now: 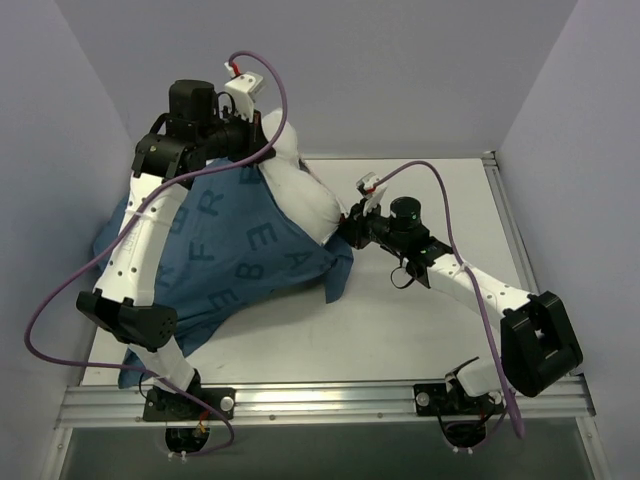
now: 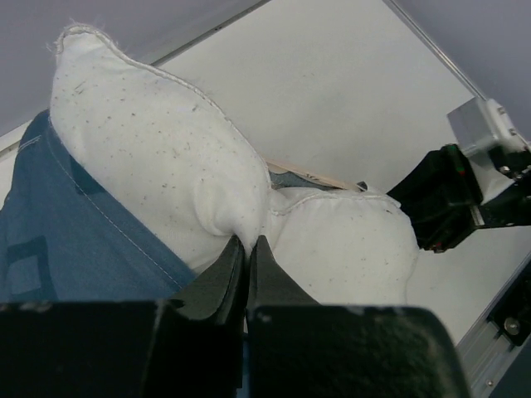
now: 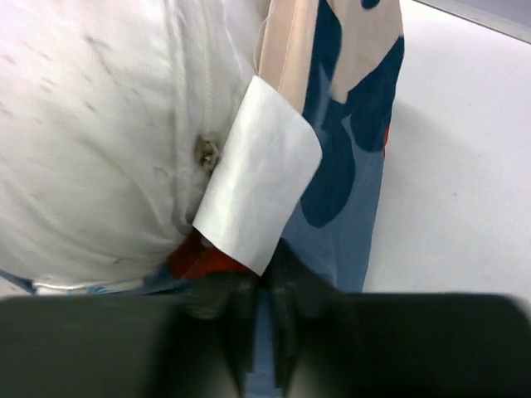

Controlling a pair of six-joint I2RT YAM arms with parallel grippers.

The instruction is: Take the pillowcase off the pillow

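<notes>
Broadly, the job looks well short of half done: on the white table (image 1: 400, 330) the pillowcase (image 1: 230, 260) lies spread across the left half, beneath the left arm. It covers most of the pillow (image 1: 295, 185), and only the far right end bulges bare from the open mouth. The left gripper (image 2: 247, 246) has its jaws pinched tight on a fold of the white pillow fabric at that bare end. The right gripper (image 3: 262, 282) has its jaws almost together on the pillowcase's hem at the near corner of the mouth, so the two seem placed to pull cover and pillow apart. What is left, I judge, is drawing the whole covered length out of the case. The left arm's links lie over the blue cloth and may drag on it, and a purple cable (image 1: 62, 296) loops close beside it. A small white tag (image 3: 257, 178) hangs from the pillow's seam, just above the right fingers.
</notes>
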